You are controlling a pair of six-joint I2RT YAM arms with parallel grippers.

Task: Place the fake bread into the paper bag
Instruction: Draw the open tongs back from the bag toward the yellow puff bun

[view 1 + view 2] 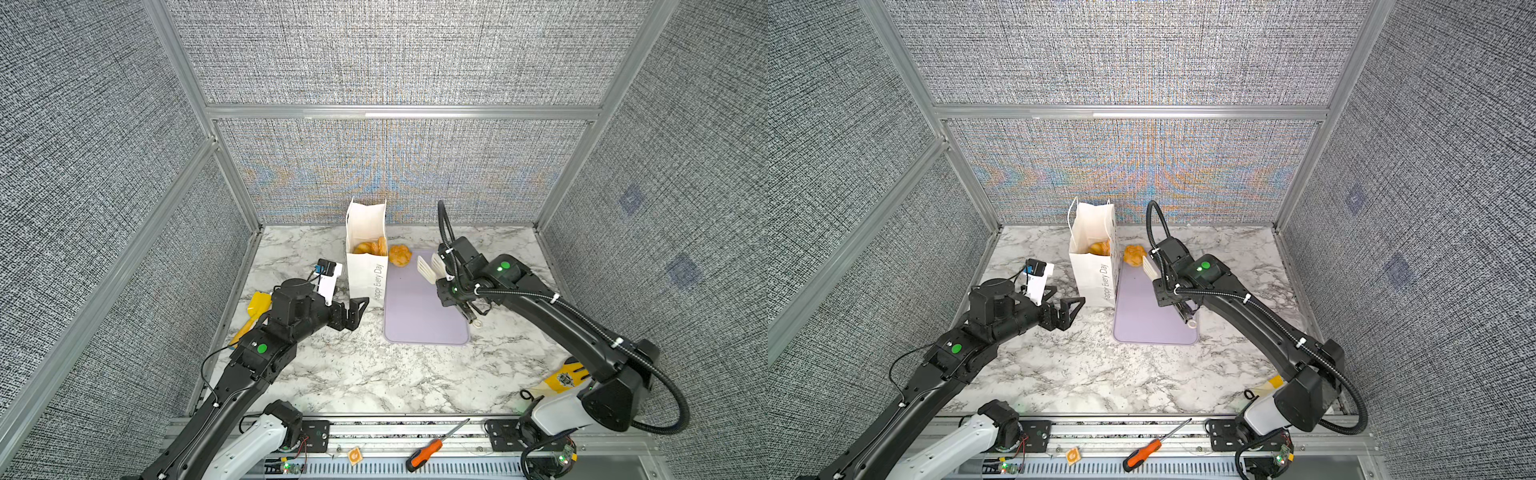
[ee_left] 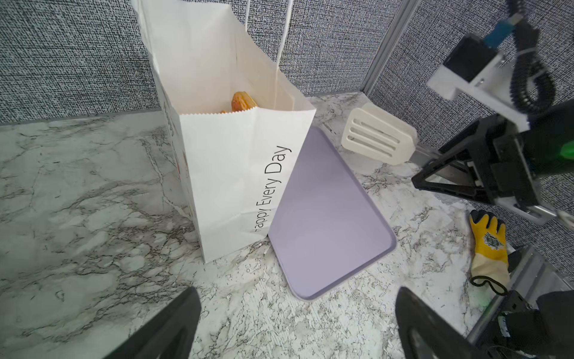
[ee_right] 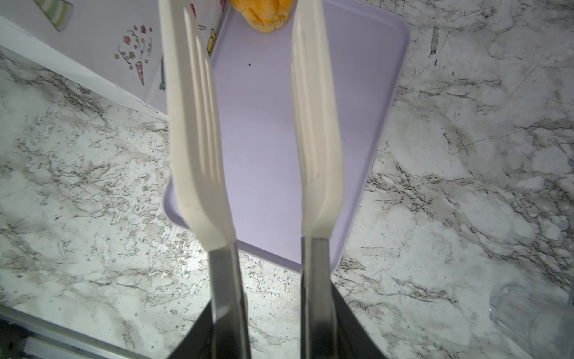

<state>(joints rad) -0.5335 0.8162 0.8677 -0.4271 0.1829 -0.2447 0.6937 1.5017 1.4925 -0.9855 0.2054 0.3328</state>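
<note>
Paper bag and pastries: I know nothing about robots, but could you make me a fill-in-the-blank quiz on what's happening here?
1. The upright paper bag reads "Happy Every ___" on its narrow side.
2. Outside the bag, only ___ piece of fake bread lies on the lilac tray.
3. The white tongs in the right gripper have ___ between their blades.
4. The left gripper holds nothing and its jaws are ___.

Missing words: Day; one; nothing; open.
</note>
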